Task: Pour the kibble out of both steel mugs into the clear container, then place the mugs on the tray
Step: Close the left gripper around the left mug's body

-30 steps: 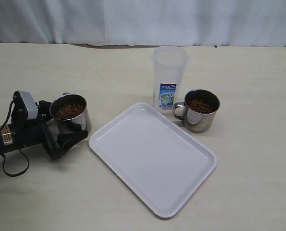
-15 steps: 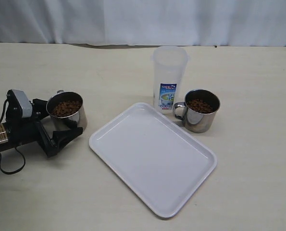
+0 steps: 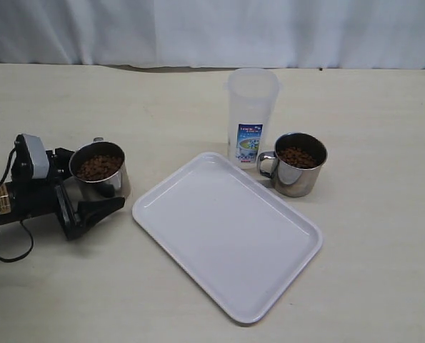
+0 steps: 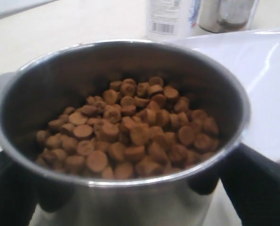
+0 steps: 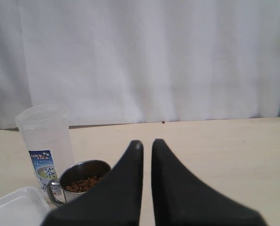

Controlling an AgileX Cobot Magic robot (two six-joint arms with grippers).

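A steel mug [image 3: 100, 174] full of kibble [image 3: 98, 167] stands at the left, with my left gripper [image 3: 101, 177] shut on it, one black finger [image 3: 101, 208] on each side. The left wrist view is filled by this mug [image 4: 130, 202] and its kibble [image 4: 130, 132]. The second steel mug [image 3: 296, 170], also holding kibble [image 3: 298, 156], stands to the right of the clear container [image 3: 251, 114]. The white tray [image 3: 226, 236] lies empty between the mugs. My right gripper [image 5: 147, 143] is shut on nothing, away from that mug [image 5: 83, 181], and is outside the exterior view.
A white curtain [image 3: 212, 32] hangs along the table's far edge. The container [image 5: 43, 136] and a tray corner [image 5: 12, 205] show in the right wrist view. The container's label [image 4: 172, 16] and the tray [image 4: 267, 84] lie beyond the held mug.
My left gripper and the mug in it shifted left together, then settled slightly lower in the exterior view. The right mug, container and tray have not moved.
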